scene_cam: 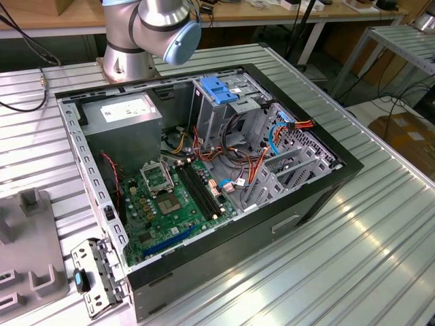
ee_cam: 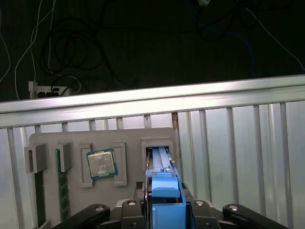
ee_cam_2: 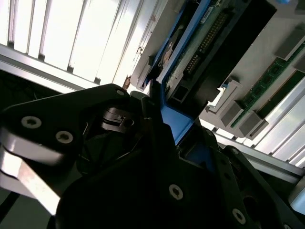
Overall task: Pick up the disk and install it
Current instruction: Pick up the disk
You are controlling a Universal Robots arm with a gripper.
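The disk (ee_cam: 160, 160) stands on edge in a slot of a grey holder tray (ee_cam: 47, 143), its blue side rail (ee_cam: 165, 193) facing the camera in the first wrist view. My gripper (ee_cam: 164, 206) sits over that edge with a dark finger on each side, shut on the disk. In the second wrist view the disk (ee_cam_2: 209, 45) shows its dark body and a row of connector pins. Its blue rail (ee_cam_2: 177, 125) runs down between the black fingers (ee_cam_2: 143, 119) of the gripper (ee_cam_2: 172, 131). In the exterior view the open computer case (scene_cam: 319, 197) lies on the table with a blue-topped drive cage (scene_cam: 219, 90) inside.
The holder tray also carries a processor chip (ee_cam: 101, 164) and memory sticks (ee_cam: 61, 183) beside the disk's slot. The ribbed metal table (ee_cam: 238, 143) ends at a rail, with cables (ee_cam: 71, 43) beyond. In the case sit a grey power-supply box (scene_cam: 126, 114), the motherboard (scene_cam: 170, 204) and loose wires (scene_cam: 272, 146).
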